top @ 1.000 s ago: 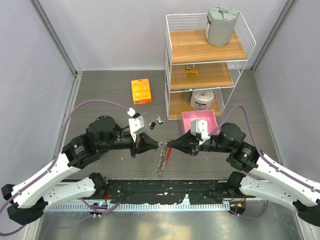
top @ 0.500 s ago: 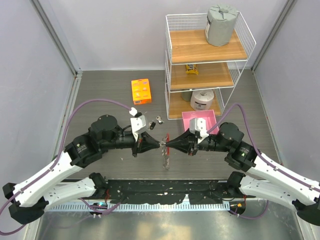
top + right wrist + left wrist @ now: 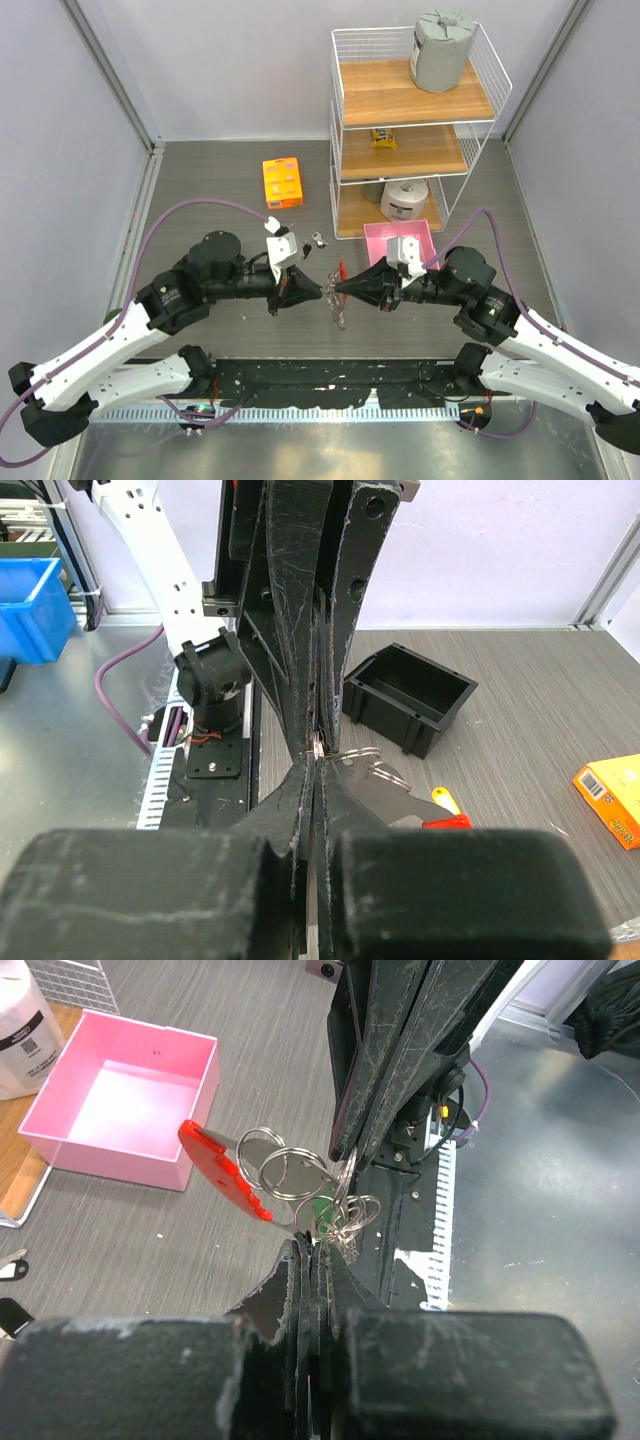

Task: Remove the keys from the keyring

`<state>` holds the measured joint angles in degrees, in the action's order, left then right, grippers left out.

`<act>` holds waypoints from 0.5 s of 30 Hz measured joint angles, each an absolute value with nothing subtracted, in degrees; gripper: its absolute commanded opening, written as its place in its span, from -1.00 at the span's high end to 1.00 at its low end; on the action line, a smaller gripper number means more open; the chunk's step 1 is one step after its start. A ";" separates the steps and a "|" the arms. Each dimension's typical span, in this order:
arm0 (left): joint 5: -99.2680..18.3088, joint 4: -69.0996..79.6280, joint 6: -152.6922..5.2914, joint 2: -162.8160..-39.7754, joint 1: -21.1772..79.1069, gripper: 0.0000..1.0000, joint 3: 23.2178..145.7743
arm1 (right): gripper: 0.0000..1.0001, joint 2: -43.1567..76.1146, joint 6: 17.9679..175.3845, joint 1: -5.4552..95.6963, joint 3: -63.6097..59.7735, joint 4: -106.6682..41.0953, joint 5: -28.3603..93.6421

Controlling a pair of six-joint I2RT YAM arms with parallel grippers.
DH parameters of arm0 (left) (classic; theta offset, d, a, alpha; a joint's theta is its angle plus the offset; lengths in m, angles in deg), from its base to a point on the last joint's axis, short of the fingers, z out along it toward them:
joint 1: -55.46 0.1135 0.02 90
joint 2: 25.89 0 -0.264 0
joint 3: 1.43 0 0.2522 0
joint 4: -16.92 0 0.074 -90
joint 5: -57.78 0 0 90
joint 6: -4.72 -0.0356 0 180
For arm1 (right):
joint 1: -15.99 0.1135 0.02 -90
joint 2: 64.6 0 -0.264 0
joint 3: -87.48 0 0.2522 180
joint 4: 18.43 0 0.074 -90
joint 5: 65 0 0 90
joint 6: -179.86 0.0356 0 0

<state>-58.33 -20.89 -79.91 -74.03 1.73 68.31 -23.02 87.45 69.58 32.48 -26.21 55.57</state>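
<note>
Both arms meet nose to nose over the middle of the table. The left gripper [image 3: 316, 291] and right gripper [image 3: 340, 290] are both pinched fully shut on the keyring [image 3: 285, 1172], which hangs in the air between the two tips. I can't tell whether a given tip has wire ring or key blade. The red strap fob [image 3: 222, 1165] sticks out toward the back, a green tag [image 3: 320, 1212] peeks through the loops, and the keys [image 3: 339, 316] dangle just below the tips. Right behind the right arm is a pink tray [image 3: 105, 1150], partly covered by that arm's wrist. Behind the tray stands a white wire shelf rack [image 3: 420, 95] with wooden shelves. A grey roll [image 3: 440, 50] sits on its top shelf and a white roll [image 3: 405, 200] on the bottom one. An orange box [image 3: 283, 182] lies further back on the left, well clear of everything. A couple of loose keys [image 3: 318, 239] lie on the table just behind the grippers. The right wrist view also shows a black bin [image 3: 410, 695] past the left gripper. The table [image 3: 220, 190] is dark grey woodgrain, boxed in by pale lilac walls [image 3: 240, 70], with a metal strip [image 3: 320, 455] along the near edge.
</note>
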 measured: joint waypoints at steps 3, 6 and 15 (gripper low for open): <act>-58.30 -20.72 -79.89 -73.99 1.73 1.00 68.31 | 0.90 -23.13 87.45 69.55 32.48 -26.21 55.52; -58.15 -20.87 -79.94 -73.53 1.73 1.00 68.31 | 0.90 -23.13 87.45 69.58 32.48 -26.21 55.50; -57.23 -21.57 -80.85 -72.00 1.69 1.00 68.34 | 0.90 -23.46 87.42 69.58 33.23 -26.69 55.98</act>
<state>-57.23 -21.57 -80.85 -72.00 1.69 68.34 -23.46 87.42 69.58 33.23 -26.69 55.98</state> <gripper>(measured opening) 0.033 0.052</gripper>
